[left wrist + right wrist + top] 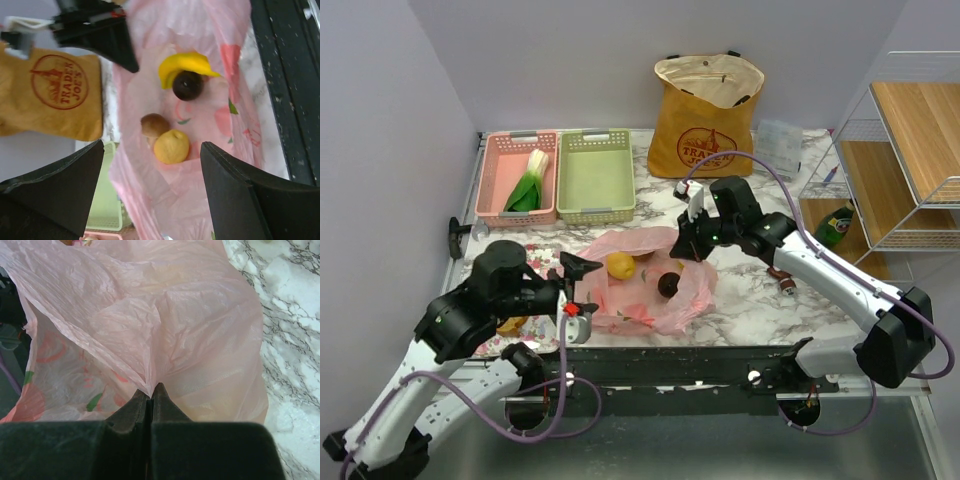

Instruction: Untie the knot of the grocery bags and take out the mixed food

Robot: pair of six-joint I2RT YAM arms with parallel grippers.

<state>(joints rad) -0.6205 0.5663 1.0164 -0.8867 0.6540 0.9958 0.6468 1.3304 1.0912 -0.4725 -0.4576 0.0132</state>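
The pink plastic bag (640, 300) lies open at the table's front centre. In it the left wrist view shows a yellow lemon (171, 146), a brown mushroom (154, 125), a dark round fruit (187, 85) and a banana (185, 65). My left gripper (152, 190) is open and empty, just in front of the lemon, at the bag's left side (582, 290). My right gripper (151, 390) is shut on a fold of the pink bag (175, 315) at its far right rim (685, 245). The yellow Trader Joe's tote (705, 115) stands upright at the back. A leek (527, 185) lies in the pink basket.
A pink basket (517, 150) and a green basket (595, 175) stand side by side at the back left. A wire shelf rack (910, 150) fills the right side, with a green bottle (835, 228) on its lower shelf. A clear packet (780, 145) lies beside the tote.
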